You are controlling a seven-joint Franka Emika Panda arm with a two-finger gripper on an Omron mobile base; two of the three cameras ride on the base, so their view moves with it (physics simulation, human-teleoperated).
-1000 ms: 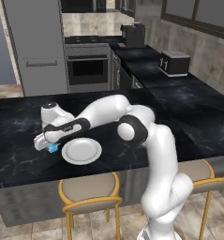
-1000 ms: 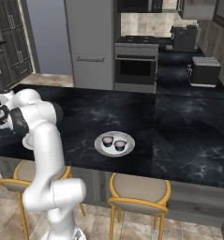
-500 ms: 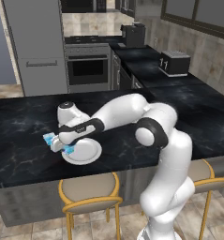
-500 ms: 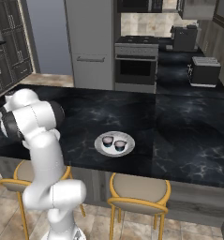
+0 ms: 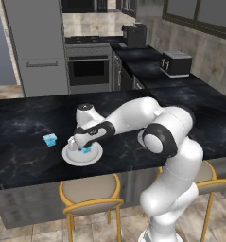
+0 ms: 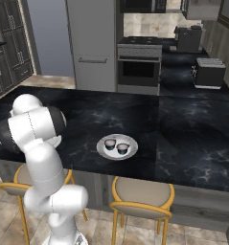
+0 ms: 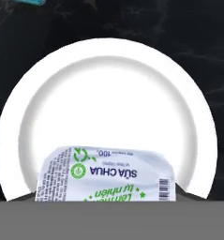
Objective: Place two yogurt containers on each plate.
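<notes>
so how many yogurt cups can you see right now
4. One light blue cup sits on the counter left of the near plate, another blue cup is over that plate, and two dark cups sit on the other plate.

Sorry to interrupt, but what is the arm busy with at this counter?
The arm's gripper has a light blue yogurt cup over the near plate, which holds nothing else. A second blue cup waits on the counter beside that plate. The other plate already carries two dark cups.
</notes>
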